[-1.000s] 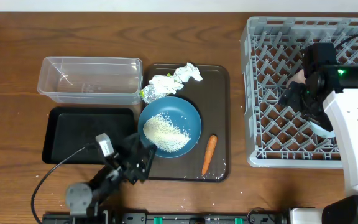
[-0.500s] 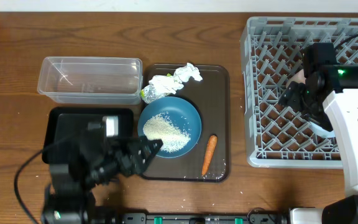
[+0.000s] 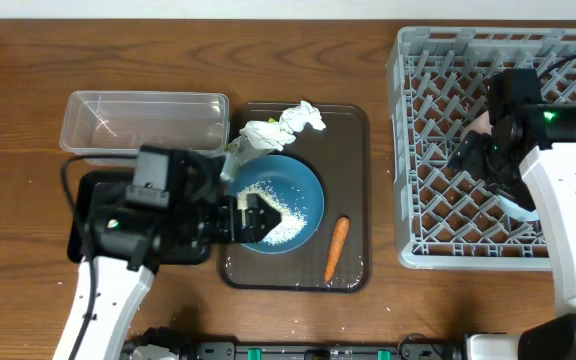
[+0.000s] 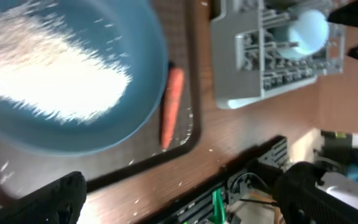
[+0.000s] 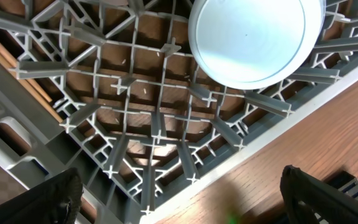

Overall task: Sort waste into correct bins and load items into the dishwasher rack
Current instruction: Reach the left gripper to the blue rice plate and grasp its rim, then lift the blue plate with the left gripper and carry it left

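Left gripper [image 3: 251, 217] spread wide over left rim of dark-blue bowl [image 3: 298, 190], rice [image 3: 268, 212] inside, mid brown tray [image 3: 353, 150]. Right gripper [image 3: 471, 155] also spread, above dishwasher rack [image 3: 428, 70]; small pale-blue bowl [image 5: 253, 37] sits near its front edge.

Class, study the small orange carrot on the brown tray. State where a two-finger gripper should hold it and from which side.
Grip the carrot across its middle, coming straight down from above. It lies flat on the brown tray, long and thin, so the fingers probably fit on either side of its narrow width. The overhead view shows a small gap between it and the dark-blue bowl.
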Controlling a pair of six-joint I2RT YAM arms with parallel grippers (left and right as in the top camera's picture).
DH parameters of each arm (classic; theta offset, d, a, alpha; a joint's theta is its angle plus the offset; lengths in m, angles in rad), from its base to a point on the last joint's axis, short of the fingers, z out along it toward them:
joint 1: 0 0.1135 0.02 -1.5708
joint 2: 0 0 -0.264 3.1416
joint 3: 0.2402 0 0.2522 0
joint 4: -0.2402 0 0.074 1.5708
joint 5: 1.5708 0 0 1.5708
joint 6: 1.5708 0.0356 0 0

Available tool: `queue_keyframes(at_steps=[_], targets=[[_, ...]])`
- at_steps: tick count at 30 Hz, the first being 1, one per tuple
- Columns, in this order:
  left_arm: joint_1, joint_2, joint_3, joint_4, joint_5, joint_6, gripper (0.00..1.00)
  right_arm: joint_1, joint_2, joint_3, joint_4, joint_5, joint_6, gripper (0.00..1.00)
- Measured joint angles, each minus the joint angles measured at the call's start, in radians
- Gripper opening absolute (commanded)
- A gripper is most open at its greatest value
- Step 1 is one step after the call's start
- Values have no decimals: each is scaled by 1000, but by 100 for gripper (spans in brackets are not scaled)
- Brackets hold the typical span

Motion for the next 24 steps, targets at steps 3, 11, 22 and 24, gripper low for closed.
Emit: queue_keyframes(at_steps=[3,11,22,24], targets=[[-58,35,25,-8,-36,-30,99,0,0,0,0,0,0,99],[-318,261,296,-145,-379,-118,99,0,0,0,0,0,0,99],[-372,528,340,39,-481,-154,99,0,0,0,0,0,0,99],[-381,570,340,63,-481,-159,99,0,0,0,0,0,0,99]])
